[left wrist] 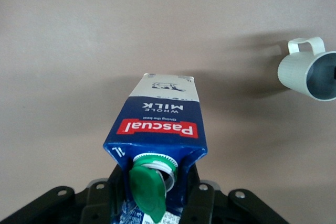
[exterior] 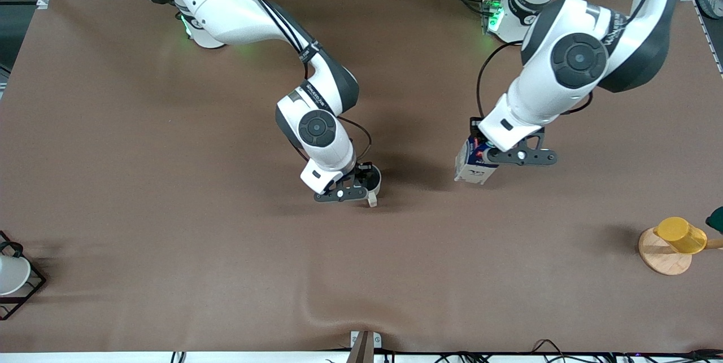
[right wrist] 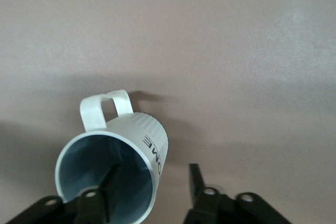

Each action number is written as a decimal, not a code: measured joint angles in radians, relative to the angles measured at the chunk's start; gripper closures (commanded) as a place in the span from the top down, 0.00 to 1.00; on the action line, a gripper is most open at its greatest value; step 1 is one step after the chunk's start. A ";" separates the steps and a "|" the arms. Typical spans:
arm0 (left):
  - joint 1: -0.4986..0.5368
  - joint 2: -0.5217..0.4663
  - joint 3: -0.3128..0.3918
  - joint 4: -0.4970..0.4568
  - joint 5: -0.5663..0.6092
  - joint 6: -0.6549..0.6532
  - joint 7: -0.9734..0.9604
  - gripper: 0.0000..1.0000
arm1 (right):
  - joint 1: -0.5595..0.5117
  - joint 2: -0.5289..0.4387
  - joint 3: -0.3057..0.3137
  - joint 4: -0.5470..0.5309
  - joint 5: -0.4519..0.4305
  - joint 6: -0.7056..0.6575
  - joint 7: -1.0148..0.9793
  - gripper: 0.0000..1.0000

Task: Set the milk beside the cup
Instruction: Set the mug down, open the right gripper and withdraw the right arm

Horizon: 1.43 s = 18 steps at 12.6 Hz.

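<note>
Holding the milk carton (exterior: 473, 163) by its top, the left gripper (exterior: 484, 151) has its two fingers (left wrist: 201, 203) pressed on the carton's sides, just under the green cap (left wrist: 149, 187). The carton is blue with a red logo, and it looks tilted over the brown table (exterior: 169, 154), near the middle. I cannot tell if its bottom touches the table.

The right gripper (exterior: 361, 179) is at the cream mug (exterior: 373, 181). One finger (right wrist: 107, 192) is inside the mug and the other (right wrist: 197, 184) is outside, a little way off from the wall. The mug's handle (right wrist: 105, 107) sticks out to the side. I cannot tell if it sits on the table.

The mug and the carton are apart, with bare table between them.

A yellow cup (exterior: 680, 234) lies on a round wooden stand (exterior: 663, 258) at the left arm's end.
</note>
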 measured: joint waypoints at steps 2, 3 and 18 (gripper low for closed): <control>-0.041 0.003 -0.002 0.000 -0.006 0.000 -0.042 0.48 | -0.002 -0.019 -0.002 0.011 0.001 -0.031 0.002 1.00; -0.070 0.004 -0.004 0.000 -0.016 0.000 -0.077 0.48 | -0.004 -0.045 -0.003 0.012 0.001 -0.078 0.002 1.00; -0.394 0.347 0.003 0.256 -0.025 0.006 -0.424 0.46 | -0.472 -0.770 -0.021 -0.427 -0.009 -0.415 -0.411 1.00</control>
